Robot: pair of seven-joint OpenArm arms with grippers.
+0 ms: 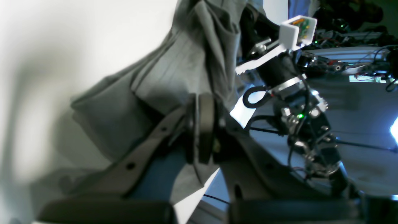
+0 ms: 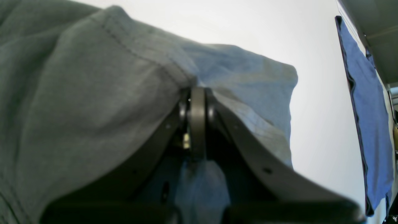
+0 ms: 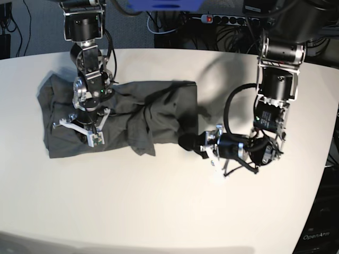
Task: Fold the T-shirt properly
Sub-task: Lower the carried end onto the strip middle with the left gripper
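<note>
The charcoal T-shirt (image 3: 122, 114) lies crumpled on the white table (image 3: 169, 211) at nine o'clock. The right tool (image 2: 197, 93) and left tool (image 1: 205, 102) are each clamped on its cloth.

a white table (image 3: 159, 201), a blue cloth (image 2: 367, 124) hanging beyond it, and a power strip (image 3: 222, 19) among cables behind.
</note>
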